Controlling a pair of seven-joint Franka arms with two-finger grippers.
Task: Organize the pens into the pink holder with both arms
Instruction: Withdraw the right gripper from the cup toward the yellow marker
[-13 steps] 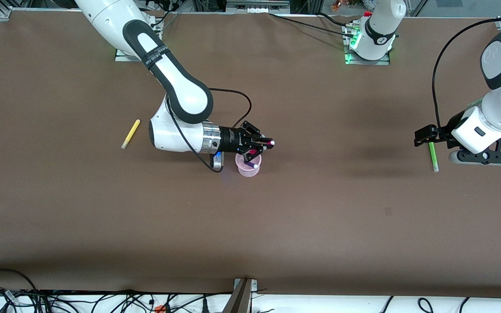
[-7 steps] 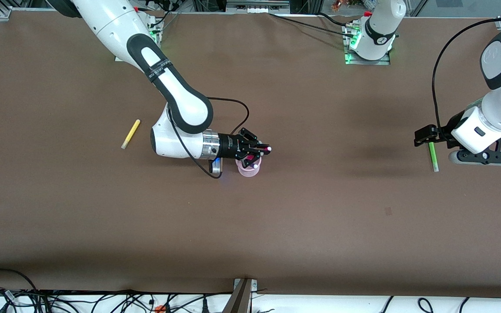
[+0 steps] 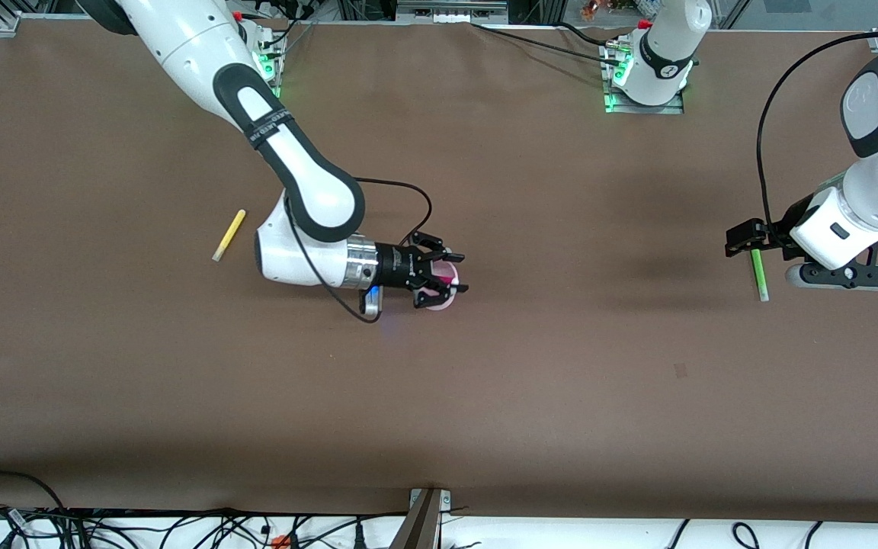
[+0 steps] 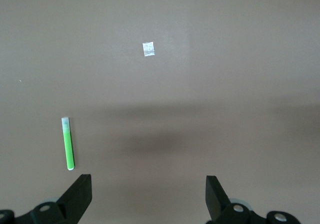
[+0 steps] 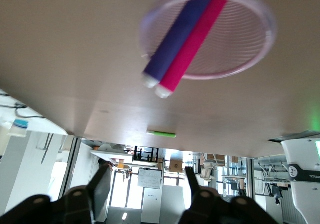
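The brown worktop (image 3: 561, 366) carries everything in view. The right arm (image 3: 286, 160) reaches out from its base to the middle of the worktop, forearm lying low and level. The left arm (image 3: 866, 152) waits at its own end of the worktop.

The right end effector (image 3: 443, 276) hangs directly over the holder (image 3: 443, 303), fingers (image 3: 450, 258) spread apart and gripping nothing. In the right wrist view the holder (image 5: 207, 32) stands upright with two pens inside it, side by side and touching: the purple pen (image 5: 175, 39) and the magenta pen (image 5: 192, 47), both leaning so that their pale ends project past the rim.

The left end effector (image 3: 744, 242) hangs over the upper end of the green pen (image 3: 759, 276), fingers (image 4: 80, 196) wide apart and empty. The green pen lies flat on the worktop.

The yellow pen (image 3: 229, 235) lies flat toward the right arm's end of the worktop, well apart from the holder and beside the right forearm.
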